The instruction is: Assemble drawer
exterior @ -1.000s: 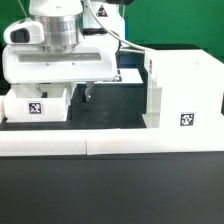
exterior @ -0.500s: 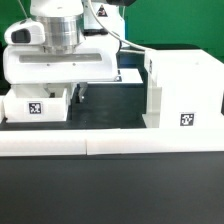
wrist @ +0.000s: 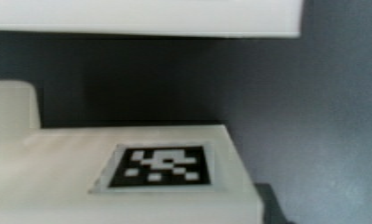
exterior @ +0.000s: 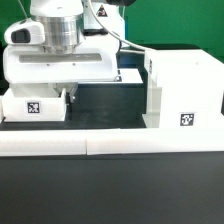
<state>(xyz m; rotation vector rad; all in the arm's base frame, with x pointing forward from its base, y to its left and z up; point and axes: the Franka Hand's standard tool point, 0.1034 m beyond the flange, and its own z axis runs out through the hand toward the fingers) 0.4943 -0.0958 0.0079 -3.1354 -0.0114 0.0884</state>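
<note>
A small white tray (exterior: 35, 105) with a square tag on its front stands at the exterior view's left, just behind the front wall. The tall white housing (exterior: 185, 90), with a tag low on its front, stands at the right. My gripper (exterior: 60, 94) hangs low over the tray's right end. One dark finger (exterior: 71, 93) shows at the tray's right wall and the other just inside it. The jaws have closed on something, most likely the tray's wall. The wrist view shows the tray (wrist: 76, 140) and its tag very close, with a dark fingertip (wrist: 281, 205) beside its corner. The second tray is not clearly in view.
The long low white border wall (exterior: 110, 145) runs across the front. A dark table strip (exterior: 115, 105) lies between the tray and the housing. A white piece (exterior: 128, 75) shows behind my hand. A white surface (wrist: 147, 15) fills the far edge of the wrist view.
My gripper has closed at the tray's right end. The tray has shifted slightly towards the exterior view's left; the housing has not moved.
</note>
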